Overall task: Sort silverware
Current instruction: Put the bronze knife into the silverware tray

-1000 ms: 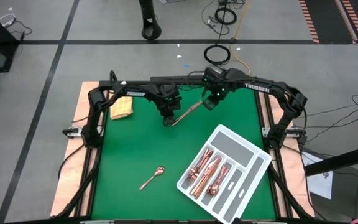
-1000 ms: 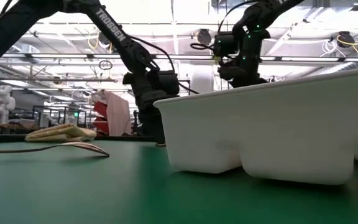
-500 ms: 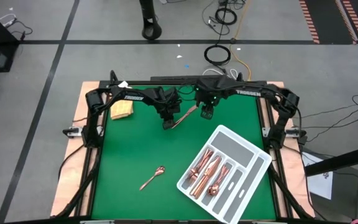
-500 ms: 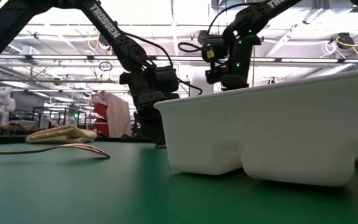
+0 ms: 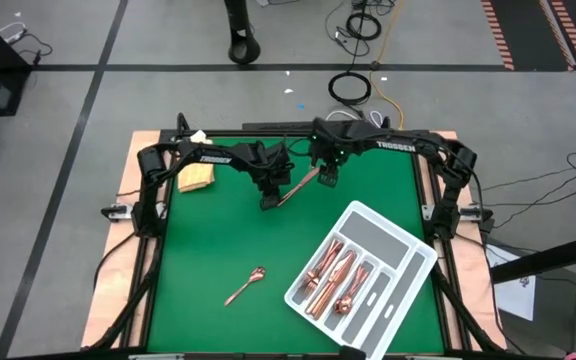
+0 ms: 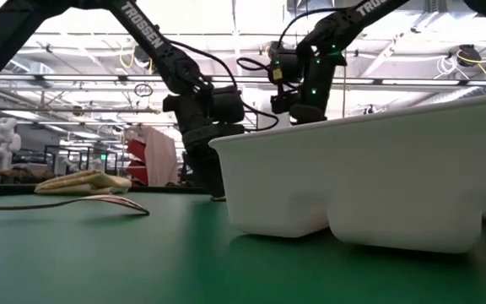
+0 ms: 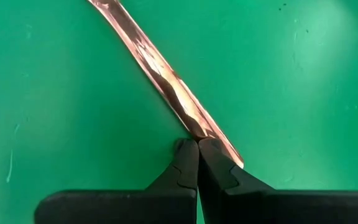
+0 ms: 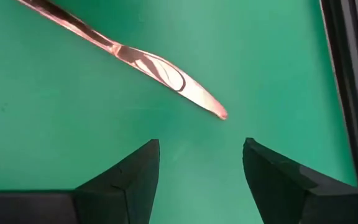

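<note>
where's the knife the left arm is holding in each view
High view: the knife lies slantwise at the table's far middle, between the two pincers.
Low view: mostly hidden; the tray and the arms stand in front of it.
Left wrist view: its handle runs diagonally, one end clamped in the shut left pincer.
Right wrist view: its blade lies just ahead of the open right pincer.
Shared landmark: the green table mat.

One copper knife up by the arms, one copper spoon alone on the green mat. One white divided tray, one folded yellow cloth.
</note>
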`<state>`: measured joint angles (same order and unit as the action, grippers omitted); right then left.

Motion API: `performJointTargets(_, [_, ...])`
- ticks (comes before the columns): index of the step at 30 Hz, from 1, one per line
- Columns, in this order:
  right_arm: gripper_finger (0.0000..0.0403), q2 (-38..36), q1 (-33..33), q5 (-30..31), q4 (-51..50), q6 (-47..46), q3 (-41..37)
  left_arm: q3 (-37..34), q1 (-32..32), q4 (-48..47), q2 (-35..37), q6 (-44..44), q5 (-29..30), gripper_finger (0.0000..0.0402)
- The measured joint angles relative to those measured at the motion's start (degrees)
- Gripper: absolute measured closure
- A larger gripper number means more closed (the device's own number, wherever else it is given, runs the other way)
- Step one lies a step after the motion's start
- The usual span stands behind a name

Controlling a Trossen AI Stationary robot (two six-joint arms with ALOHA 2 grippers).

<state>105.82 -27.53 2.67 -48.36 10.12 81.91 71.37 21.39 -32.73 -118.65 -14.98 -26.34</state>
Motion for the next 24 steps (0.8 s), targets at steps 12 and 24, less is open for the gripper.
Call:
performJointTargets(12, [0.0184, -0.3, -4.5, -0.1, -2.2, 1.8, 0.2, 0.1, -0.4, -0.9, 1.2, 1.0, 2.8, 0.0401])
performJointTargets(24, [0.0186, -0.6, -6.6, -3.3, -1.9, 4.1, 0.2, -0.8, -4.3, -14.9, 3.6, -2.3, 0.8, 0.0401])
